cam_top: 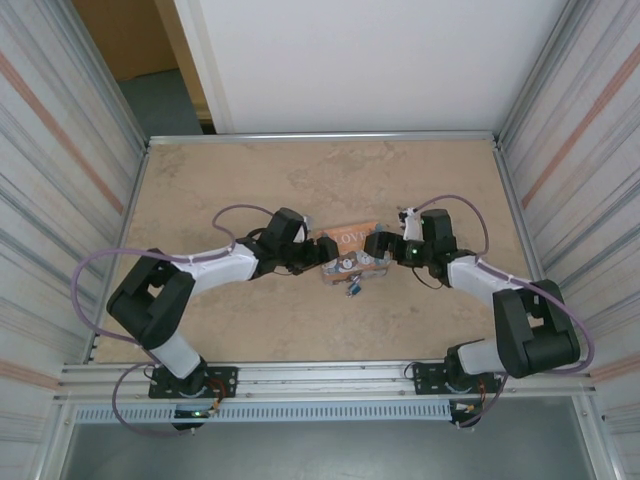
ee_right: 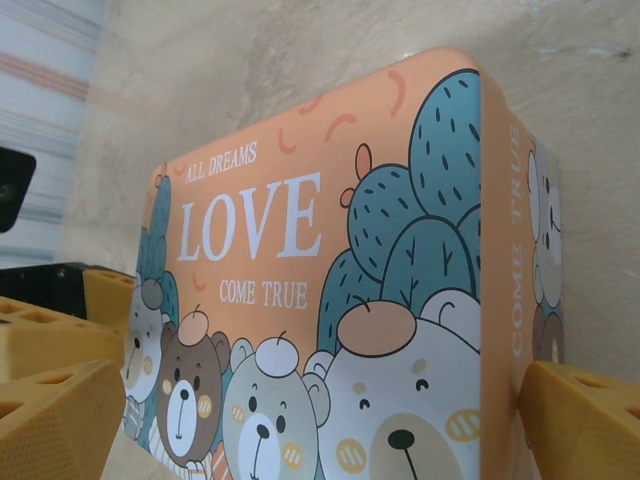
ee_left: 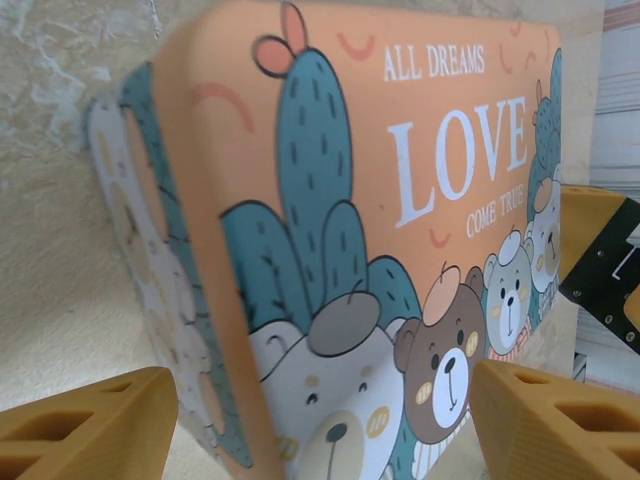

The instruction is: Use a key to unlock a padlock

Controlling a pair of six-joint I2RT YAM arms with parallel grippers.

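Observation:
The padlock [cam_top: 354, 288] is a tiny dark bluish piece lying on the table just in front of the orange-and-teal "LOVE" box [cam_top: 350, 250]. I cannot make out the key. My left gripper [cam_top: 318, 252] is at the box's left end and my right gripper [cam_top: 378, 247] at its right end. In the left wrist view the gripper [ee_left: 325, 430] is open, its orange fingers [ee_left: 90, 425] on either side of the near corner of the box [ee_left: 400, 200]. In the right wrist view the gripper [ee_right: 320, 440] is wide open with the box [ee_right: 330, 260] between its fingers [ee_right: 580, 420].
The box sits mid-table on the beige stone-patterned top [cam_top: 220, 180]. Corrugated walls [cam_top: 60, 160] close in both sides, a white panel [cam_top: 370, 60] stands at the back, and a metal rail [cam_top: 320, 378] runs along the near edge. Both arms' cables loop above the table.

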